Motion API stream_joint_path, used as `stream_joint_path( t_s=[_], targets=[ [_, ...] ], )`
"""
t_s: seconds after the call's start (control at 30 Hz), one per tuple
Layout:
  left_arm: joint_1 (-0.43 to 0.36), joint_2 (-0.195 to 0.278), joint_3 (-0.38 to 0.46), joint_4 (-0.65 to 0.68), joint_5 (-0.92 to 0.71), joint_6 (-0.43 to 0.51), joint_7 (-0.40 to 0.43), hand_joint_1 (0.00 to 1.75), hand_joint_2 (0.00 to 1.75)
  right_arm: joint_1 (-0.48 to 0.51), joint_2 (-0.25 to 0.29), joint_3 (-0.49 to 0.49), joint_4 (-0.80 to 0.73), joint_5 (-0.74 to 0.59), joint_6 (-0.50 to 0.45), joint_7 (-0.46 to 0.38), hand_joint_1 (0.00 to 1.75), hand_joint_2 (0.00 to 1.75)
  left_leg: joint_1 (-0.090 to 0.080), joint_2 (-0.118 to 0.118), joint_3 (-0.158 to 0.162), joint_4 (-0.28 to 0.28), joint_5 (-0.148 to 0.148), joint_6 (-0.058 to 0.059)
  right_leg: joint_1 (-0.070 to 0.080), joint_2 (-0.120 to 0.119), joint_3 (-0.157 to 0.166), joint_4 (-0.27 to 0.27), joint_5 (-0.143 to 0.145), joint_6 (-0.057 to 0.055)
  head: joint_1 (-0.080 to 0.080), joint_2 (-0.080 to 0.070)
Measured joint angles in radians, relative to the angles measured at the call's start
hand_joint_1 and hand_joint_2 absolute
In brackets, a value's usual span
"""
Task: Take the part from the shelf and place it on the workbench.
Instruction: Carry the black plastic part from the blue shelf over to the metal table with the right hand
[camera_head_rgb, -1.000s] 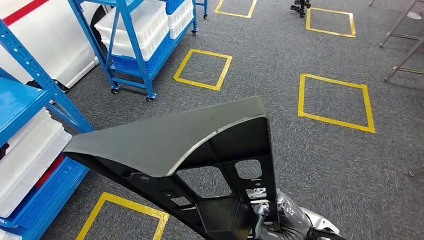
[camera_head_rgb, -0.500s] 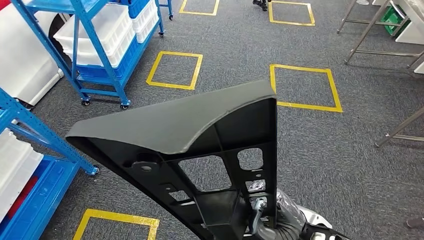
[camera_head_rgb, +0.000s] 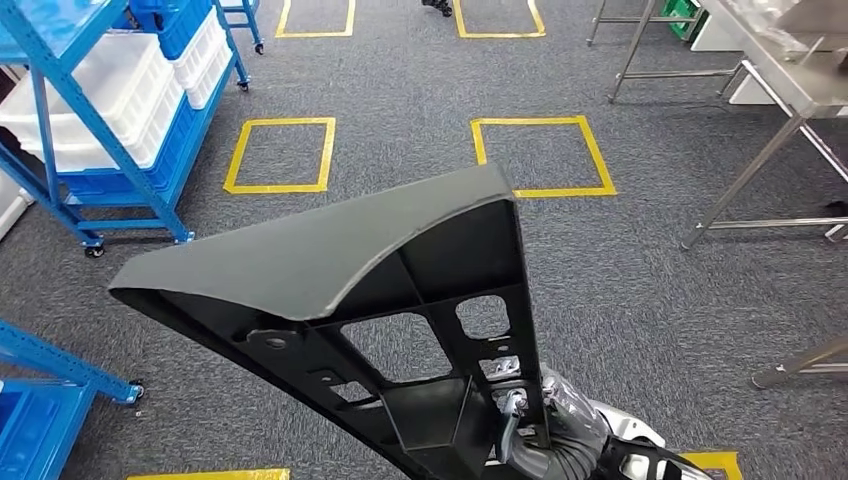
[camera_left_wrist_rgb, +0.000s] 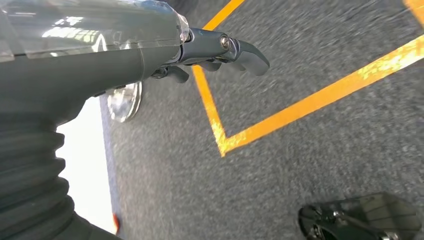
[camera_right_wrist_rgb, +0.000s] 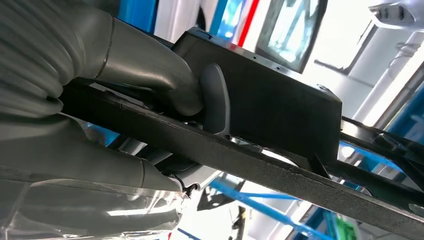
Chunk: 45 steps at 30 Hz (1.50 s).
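A large dark grey triangular plastic part (camera_head_rgb: 330, 250), ribbed and with cut-outs on its underside, hangs in front of me above the carpet. My right hand (camera_head_rgb: 560, 445) grips it at its lower corner. In the right wrist view the grey thumb (camera_right_wrist_rgb: 212, 100) presses on a black rib of the part (camera_right_wrist_rgb: 280, 105), and the rest of the right hand (camera_right_wrist_rgb: 125, 65) wraps around it. My left hand (camera_left_wrist_rgb: 215, 50) hangs over the floor, its dark fingers apart and holding nothing. The steel workbench (camera_head_rgb: 790, 70) stands at the far right.
A blue shelf rack on wheels (camera_head_rgb: 60, 130) with white crates (camera_head_rgb: 120, 95) stands at the far left, and another blue frame (camera_head_rgb: 40, 390) is near left. Yellow tape squares (camera_head_rgb: 540, 155) mark the grey carpet. Steel table legs (camera_head_rgb: 745, 175) cross the right side.
The camera has turned right: the blue shelves slid left and the steel workbench came into view at the top right. The part stays in my right hand.
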Motion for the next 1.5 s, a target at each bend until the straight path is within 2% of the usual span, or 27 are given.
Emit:
stream_joint_path(
  t_s=[0.03,0.1,0.17,0.23,0.3,0.33,0.37,0.4,0.47,0.53,0.6,0.67,0.73,0.8,0.83,0.87,0.93,1.0,1.07,1.13,1.2,1.27,1.33,1.37,1.4,1.43,1.5],
  targets=[
    [0.001,-0.001,0.001,0.0,-0.001,-0.001,0.003,0.0,1.75,-0.002,0.0,0.0,0.0,0.001,-0.002,0.006,1.75,1.75,0.0,-0.011,0.006,-0.019,0.002,0.003,-0.001,0.01,-0.004,0.001,0.001,0.006,0.0,0.0],
    [0.0,-0.003,0.001,0.0,-0.003,-0.003,0.008,0.0,1.75,-0.002,0.0,0.001,0.001,0.002,-0.005,0.015,1.75,1.75,-0.002,0.005,0.012,-0.029,0.006,0.013,-0.005,0.025,-0.008,-0.002,0.005,0.02,0.0,0.0],
    [-0.001,-0.005,0.001,0.0,-0.006,-0.004,0.011,0.0,1.75,-0.004,0.001,0.001,0.001,0.003,-0.006,0.019,1.75,1.75,-0.002,0.027,0.019,-0.041,0.014,0.028,-0.004,-0.006,-0.021,0.021,-0.011,0.027,0.0,0.0],
    [0.001,-0.007,0.001,0.0,-0.008,-0.005,0.011,0.0,1.75,-0.009,0.002,0.0,0.001,0.003,-0.008,0.023,1.75,1.75,-0.003,0.052,0.022,-0.049,0.019,0.037,-0.005,-0.062,-0.069,0.122,-0.067,0.032,0.0,0.0],
    [0.003,-0.008,0.001,0.0,-0.008,-0.006,0.012,0.0,1.75,-0.011,0.002,0.001,0.002,0.004,-0.008,0.028,1.75,1.75,-0.006,0.077,0.021,-0.049,0.017,0.039,-0.009,-0.085,-0.13,0.247,-0.119,0.039,0.0,0.0],
    [0.003,-0.008,0.001,0.0,-0.008,-0.007,0.012,0.0,1.75,-0.01,0.002,0.001,0.002,0.004,-0.009,0.029,1.75,1.75,-0.007,0.091,0.022,-0.048,0.015,0.038,-0.012,-0.089,-0.142,0.271,-0.119,0.041,0.0,0.0],
    [0.003,-0.008,0.001,0.0,-0.008,-0.007,0.013,0.0,1.75,-0.01,0.002,0.001,0.003,0.004,-0.009,0.03,1.75,1.75,-0.007,0.103,0.023,-0.048,0.013,0.037,-0.014,-0.093,-0.133,0.257,-0.102,0.043,0.0,0.0],
    [0.003,-0.009,0.001,0.0,-0.008,-0.007,0.013,0.0,1.75,-0.011,0.002,0.001,0.004,0.004,-0.009,0.03,1.75,1.75,-0.007,0.114,0.025,-0.048,0.011,0.035,-0.015,-0.102,-0.104,0.204,-0.071,0.043,0.0,0.0],
    [0.002,-0.011,0.001,0.0,-0.008,-0.008,0.013,0.0,1.75,-0.012,0.002,0.001,0.004,0.004,-0.009,0.03,1.75,1.75,-0.01,0.134,0.032,-0.047,0.004,0.027,-0.01,-0.144,-0.027,0.064,-0.018,0.037,0.0,0.0],
    [0.002,-0.013,0.001,0.0,-0.006,-0.008,0.015,0.0,1.75,-0.014,0.002,0.001,0.004,0.004,-0.009,0.032,1.75,1.75,-0.014,0.151,0.038,-0.046,-0.003,0.016,-0.001,-0.168,0.008,-0.005,-0.007,0.027,0.0,0.0],
    [0.0,-0.015,0.002,0.0,-0.003,-0.011,0.022,0.0,1.75,-0.015,0.002,0.002,0.005,0.002,-0.008,0.037,1.75,1.75,-0.015,0.17,0.043,-0.047,-0.008,0.005,0.003,-0.149,0.007,-0.009,-0.009,0.017,0.0,0.0],
    [-0.002,-0.017,0.002,0.0,0.0,-0.013,0.031,0.0,1.75,-0.018,0.002,0.003,0.007,-0.001,-0.005,0.043,1.75,1.75,-0.011,0.154,0.04,-0.024,-0.029,-0.005,0.0,-0.127,0.01,-0.015,-0.006,0.007,0.0,0.0],
    [-0.001,-0.018,0.002,0.0,0.0,-0.015,0.039,0.0,1.75,-0.028,0.0,0.005,0.011,-0.004,-0.003,0.048,1.75,1.75,-0.007,0.104,-0.002,0.075,-0.086,-0.012,-0.003,-0.107,0.013,-0.019,-0.004,-0.003,0.0,0.0],
    [0.001,-0.018,0.003,0.0,-0.001,-0.016,0.047,0.0,1.75,-0.036,-0.002,0.008,0.017,-0.007,-0.003,0.051,1.75,1.75,-0.008,0.078,-0.072,0.213,-0.143,-0.013,-0.001,-0.085,0.014,-0.019,-0.004,-0.008,0.0,0.0],
    [0.003,-0.018,0.003,0.0,-0.002,-0.016,0.049,0.0,1.75,-0.037,-0.002,0.01,0.021,-0.009,-0.003,0.052,1.75,1.75,-0.008,0.075,-0.095,0.251,-0.148,-0.013,0.001,-0.072,0.015,-0.018,-0.005,-0.008,0.0,0.0],
    [0.004,-0.018,0.003,0.0,-0.004,-0.017,0.051,0.0,1.75,-0.037,-0.002,0.011,0.024,-0.01,-0.004,0.052,1.75,1.75,-0.008,0.073,-0.101,0.253,-0.132,-0.011,0.002,-0.059,0.016,-0.017,-0.005,-0.008,0.0,0.0],
    [0.006,-0.018,0.003,0.0,-0.01,-0.018,0.051,0.0,1.75,-0.037,-0.002,0.013,0.027,-0.013,-0.005,0.052,1.75,1.75,-0.008,0.055,-0.062,0.141,-0.052,-0.005,0.002,-0.032,0.021,-0.015,-0.008,-0.006,0.0,0.0],
    [0.006,-0.019,0.003,0.0,-0.016,-0.018,0.05,0.0,1.75,-0.037,-0.002,0.014,0.028,-0.014,-0.005,0.051,1.75,1.75,-0.006,0.012,-0.014,0.015,0.004,0.001,0.003,-0.009,0.019,-0.008,-0.012,0.001,0.0,0.0],
    [0.004,-0.019,0.003,0.0,-0.02,-0.018,0.046,0.0,1.75,-0.038,-0.002,0.015,0.03,-0.014,-0.007,0.049,1.75,1.75,-0.007,-0.008,0.001,-0.025,0.009,0.007,0.0,0.011,0.013,-0.006,-0.011,0.013,0.0,0.0],
    [0.001,-0.019,0.002,0.0,-0.024,-0.017,0.039,0.0,1.75,-0.037,-0.002,0.015,0.03,-0.014,-0.008,0.047,1.75,1.75,-0.008,0.013,0.007,-0.034,0.015,0.02,-0.004,0.021,0.008,-0.008,-0.009,0.025,0.0,0.0],
    [0.001,-0.019,0.002,0.0,-0.027,-0.017,0.033,0.0,1.75,-0.037,0.001,0.015,0.03,-0.014,-0.01,0.045,1.75,1.75,-0.006,0.036,0.012,-0.047,0.023,0.033,-0.002,-0.018,-0.011,0.029,-0.033,0.032,0.0,0.0],
    [0.002,-0.02,0.002,0.0,-0.03,-0.017,0.028,0.0,1.75,-0.039,0.003,0.015,0.032,-0.014,-0.013,0.043,1.75,1.75,-0.008,0.06,0.014,-0.052,0.024,0.04,-0.003,-0.07,-0.066,0.142,-0.093,0.036,0.0,0.0],
    [0.004,-0.02,0.002,0.0,-0.033,-0.016,0.023,0.0,1.75,-0.038,0.003,0.015,0.036,-0.014,-0.015,0.04,1.75,1.75,-0.011,0.085,0.015,-0.052,0.021,0.042,-0.008,-0.086,-0.121,0.253,-0.13,0.041,0.0,0.0],
    [0.004,-0.019,0.001,0.0,-0.036,-0.015,0.021,0.0,1.75,-0.038,0.003,0.015,0.039,-0.014,-0.015,0.039,1.75,1.75,-0.012,0.097,0.016,-0.052,0.019,0.041,-0.01,-0.09,-0.127,0.263,-0.123,0.043,0.0,0.0],
    [0.003,-0.019,0.0,0.0,-0.038,-0.015,0.019,0.0,1.75,-0.038,0.003,0.015,0.041,-0.014,-0.016,0.039,1.75,1.75,-0.012,0.108,0.018,-0.051,0.017,0.04,-0.011,-0.095,-0.111,0.232,-0.098,0.043,0.0,0.0],
    [0.002,-0.019,-0.001,0.0,-0.039,-0.014,0.018,0.0,1.75,-0.038,0.003,0.015,0.042,-0.014,-0.016,0.038,1.75,1.75,-0.012,0.119,0.021,-0.051,0.015,0.039,-0.011,-0.104,-0.078,0.169,-0.063,0.042,0.0,0.0],
    [0.001,-0.02,-0.002,0.0,-0.04,-0.014,0.017,0.0,1.75,-0.041,0.003,0.015,0.044,-0.014,-0.016,0.037,1.75,1.75,-0.015,0.137,0.028,-0.05,0.008,0.031,-0.004,-0.148,-0.007,0.035,-0.015,0.035,0.0,0.0]
  ],
)
